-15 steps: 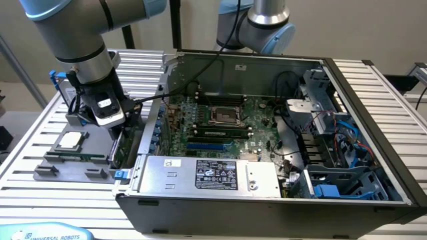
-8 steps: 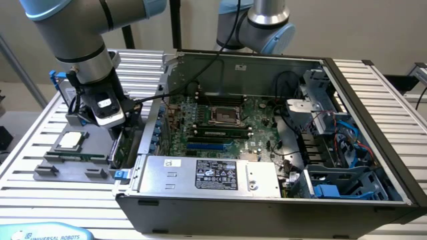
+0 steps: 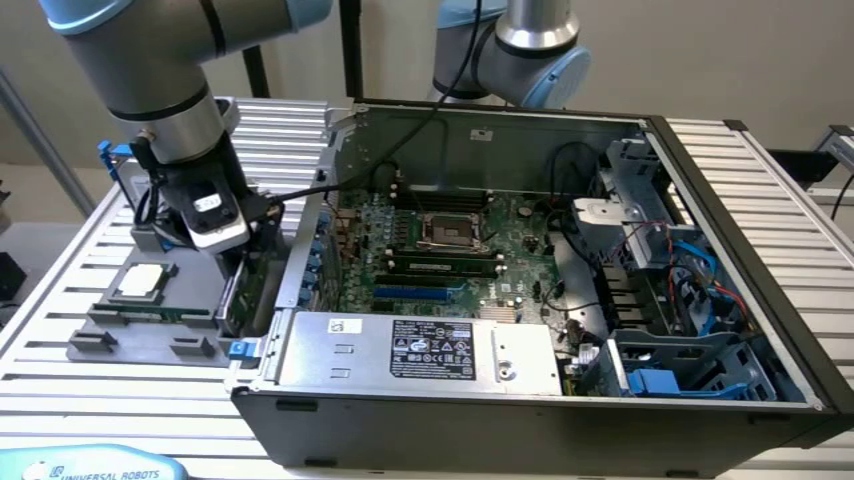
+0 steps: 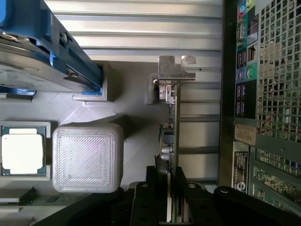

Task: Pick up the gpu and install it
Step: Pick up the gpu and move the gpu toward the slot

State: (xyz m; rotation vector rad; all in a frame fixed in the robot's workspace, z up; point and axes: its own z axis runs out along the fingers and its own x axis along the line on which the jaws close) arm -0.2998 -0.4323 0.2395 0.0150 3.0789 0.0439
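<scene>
- The gripper (image 4: 169, 207) is pinching the gpu (image 4: 170, 127) from above, its two black fingers (image 4: 153, 190) pressing on the card's opposite faces with the thin board sandwiched between them.
- The card is standing on edge, which is probably why the jaws are meeting it across its thickness: the flat faces are offering something broad to grip.
- The gpu is running straight out from between the fingers and ending in its silver bracket (image 4: 176, 68), which is sitting just beside a grey upright of the parts tray (image 3: 94, 345).
- Whether the card is resting in its tray slot or hanging clear of it, I cannot tell.
- A ribbed grey block (image 4: 88, 157), a processor chip (image 4: 22, 150) and a blue-framed hard drive (image 4: 33, 66) are lying near the card, on the side away from the case.
- The open computer case (image 3: 534, 410) is standing just beside the tray, on the exterior view's right, with its motherboard (image 3: 454, 235) lying exposed for the install.
</scene>
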